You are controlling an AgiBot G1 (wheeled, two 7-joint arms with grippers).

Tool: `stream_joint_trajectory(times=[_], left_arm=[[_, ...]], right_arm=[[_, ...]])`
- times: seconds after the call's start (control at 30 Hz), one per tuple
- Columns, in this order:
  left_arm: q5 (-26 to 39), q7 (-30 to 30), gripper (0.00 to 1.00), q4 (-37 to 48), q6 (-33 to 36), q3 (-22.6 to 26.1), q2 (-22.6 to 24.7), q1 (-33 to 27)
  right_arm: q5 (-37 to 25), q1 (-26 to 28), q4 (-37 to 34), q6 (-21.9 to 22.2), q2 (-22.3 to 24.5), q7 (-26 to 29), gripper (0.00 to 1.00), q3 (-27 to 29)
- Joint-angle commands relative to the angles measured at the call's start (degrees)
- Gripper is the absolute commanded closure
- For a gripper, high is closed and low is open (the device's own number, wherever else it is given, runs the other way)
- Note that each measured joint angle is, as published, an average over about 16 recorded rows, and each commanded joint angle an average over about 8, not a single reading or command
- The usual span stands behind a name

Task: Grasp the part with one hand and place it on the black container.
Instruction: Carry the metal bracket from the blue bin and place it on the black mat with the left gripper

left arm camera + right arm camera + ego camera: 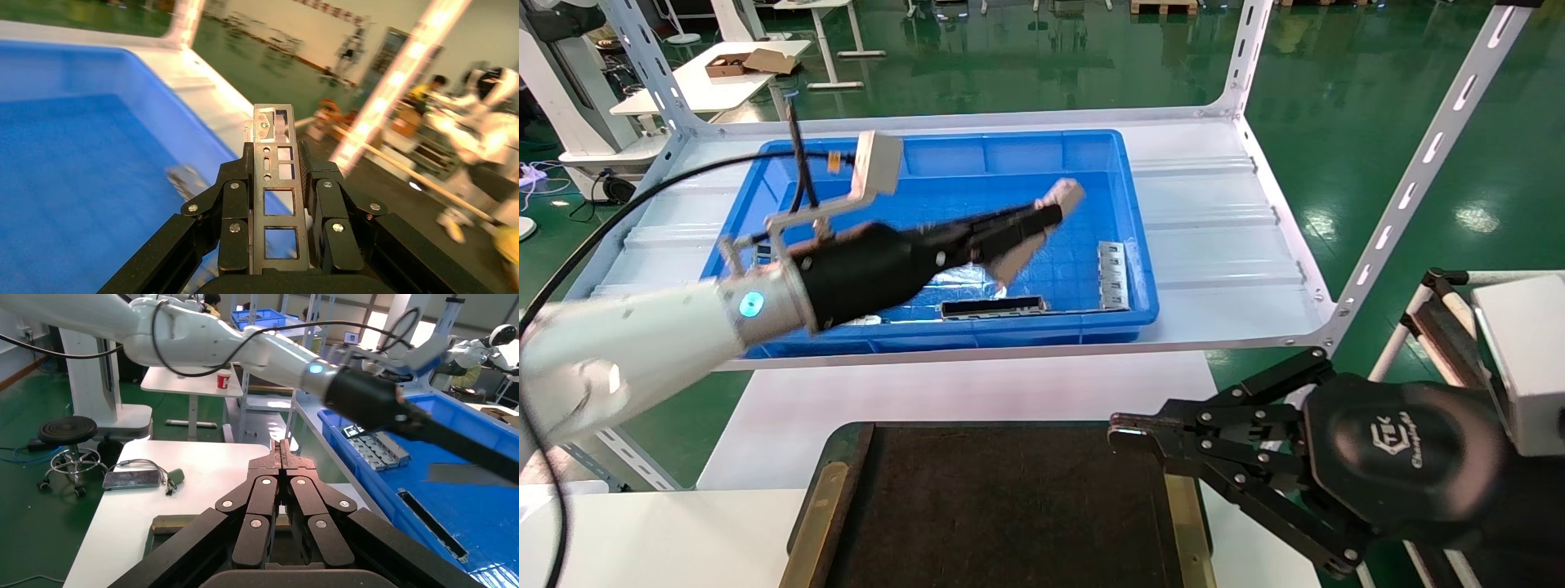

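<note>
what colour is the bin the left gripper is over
Bright blue bin; the head view shows it best, left gripper above it.

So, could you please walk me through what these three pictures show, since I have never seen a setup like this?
This is a two-armed robot seen through three cameras. The wide picture comes from its head, looking down at the work; the other two come from a camera on each wrist.

The left gripper, on the white arm, is over the blue bin on a white shelf. It is shut on the part, a slim silver bar with square cutouts, best seen in the left wrist view. More metal pieces lie in the bin.

The right gripper is shut, holds nothing, and sits at the right edge of the black container, the flat dark tray nearest the robot.
</note>
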Motion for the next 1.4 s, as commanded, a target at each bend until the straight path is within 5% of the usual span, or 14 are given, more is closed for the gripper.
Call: stream_joint_trajectory(times=[0.03,0.33,0.57,0.8,1.0,1.17,1.4], left_arm=[[-1.0,-1.5,1.00,-5.2,0.8,-0.3,-2.4,2.6],[-3.5,-7.2,1.00,-29.3,-7.8,-0.5,-12.3,17.5],[-3.6,-9.1,1.00,-37.2,-18.9,0.6,-14.7,28.3],[-3.9,-8.2,1.00,-37.2,-25.1,1.5,-12.4,35.5],[-2.1,-8.0,1.00,-36.5,-39.6,3.0,-7.9,39.5],[-1.9,-9.9,1.00,-36.0,-51.2,6.4,-4.4,40.4],[-2.6,-11.0,1.00,-32.2,-57.3,10.6,-0.2,38.9]], right_arm=[[0.0,0.0,0.0,0.0,0.0,0.0,1.00,0.0],[0.0,0.0,0.0,0.0,0.0,0.0,1.00,0.0],[0.0,0.0,0.0,0.0,0.0,0.0,1.00,0.0],[0.0,0.0,0.0,0.0,0.0,0.0,1.00,0.0],[0.0,0.0,0.0,0.0,0.0,0.0,1.00,0.0],[0.0,0.0,0.0,0.0,0.0,0.0,1.00,-0.1],[0.0,0.0,0.0,0.0,0.0,0.0,1.00,-0.1]])
